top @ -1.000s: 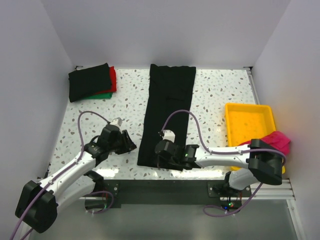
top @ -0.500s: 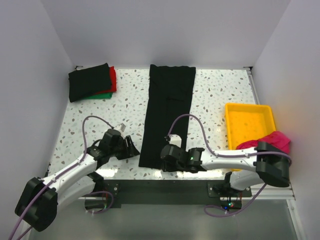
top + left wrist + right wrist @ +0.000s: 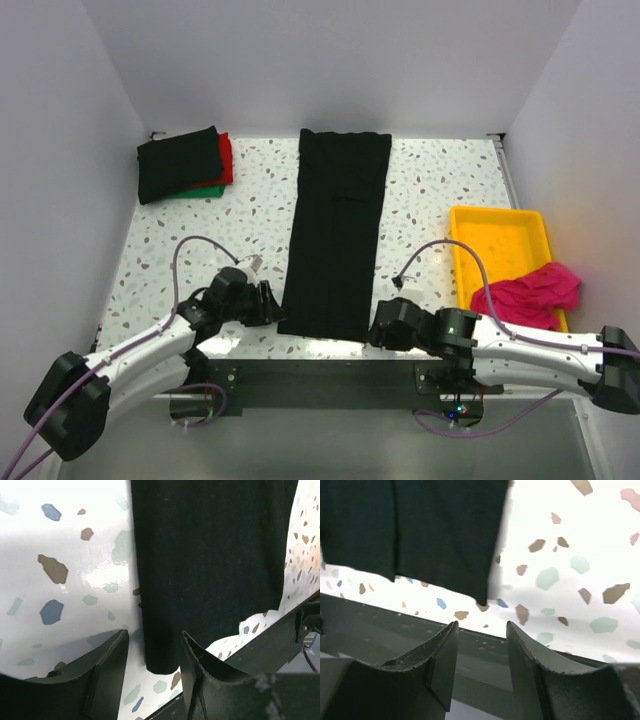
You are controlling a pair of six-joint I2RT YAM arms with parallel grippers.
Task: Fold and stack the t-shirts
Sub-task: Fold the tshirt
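The black t-shirt lies as a long narrow strip down the middle of the tabletop, reaching from the far edge almost to the near edge, with its hem at the near end. The left gripper sits low at the strip's near left corner, its fingers spread with the cloth corner showing in the gap and nothing pinched. The right gripper is just beside the near right corner, its fingers also spread and the corner just ahead of them, not yet caught. The step in hand looks like taking both hem corners to fold the strip over toward the far edge. To do it well, each lower finger should slide under every layer at its corner before closing, so no layer is left behind. Both arms should then lift together and keep the hem taut and square, laying it down with side edges aligned. The folded stack waits at the far left corner; a magenta-pink t-shirt lies bunched in the yellow tray near the right edge.
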